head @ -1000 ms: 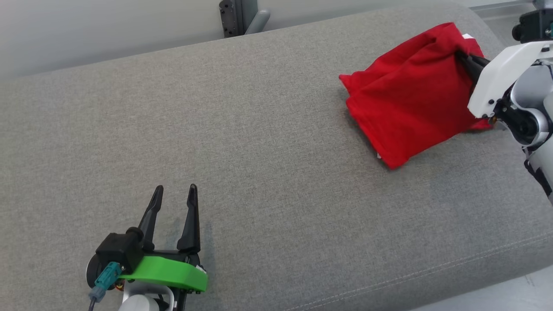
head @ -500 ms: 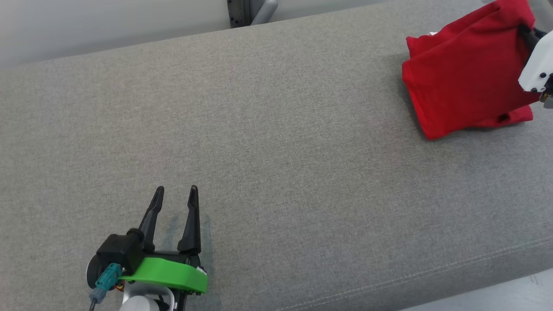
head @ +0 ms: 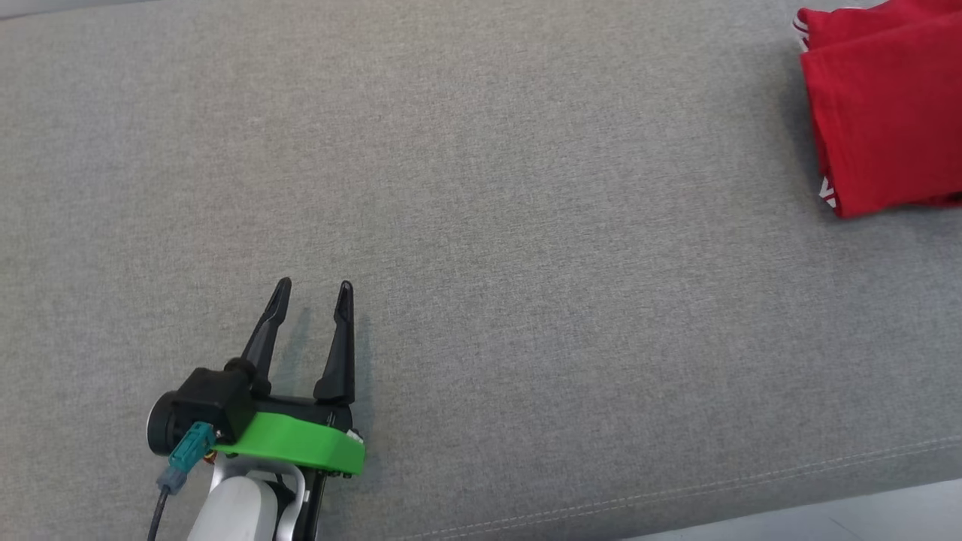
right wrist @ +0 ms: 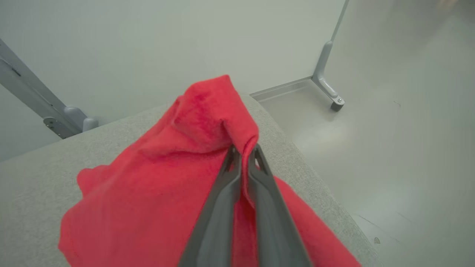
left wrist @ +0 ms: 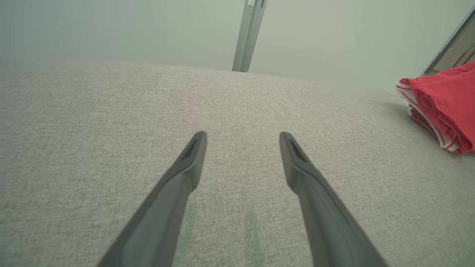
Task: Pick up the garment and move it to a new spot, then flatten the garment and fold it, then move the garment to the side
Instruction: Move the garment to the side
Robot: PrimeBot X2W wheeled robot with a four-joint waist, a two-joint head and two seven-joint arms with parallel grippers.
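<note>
The right gripper (right wrist: 245,152) pinches a raised fold of the folded red cloth garment (right wrist: 159,185) at the right end of the grey woven fabric cushion (right wrist: 33,178), with a grey metal partition foot (right wrist: 328,92) beyond, while the left gripper (head: 312,289) hovers spread, well apart.

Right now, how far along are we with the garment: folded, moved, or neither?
Folding looks done: the red garment lies in stacked layers at the right end of the grey cushion. In hand: the right gripper is shut on a raised fold of it, so the move aside seems in progress. Left: set it down and let go. The left gripper hangs open over bare cushion.
</note>
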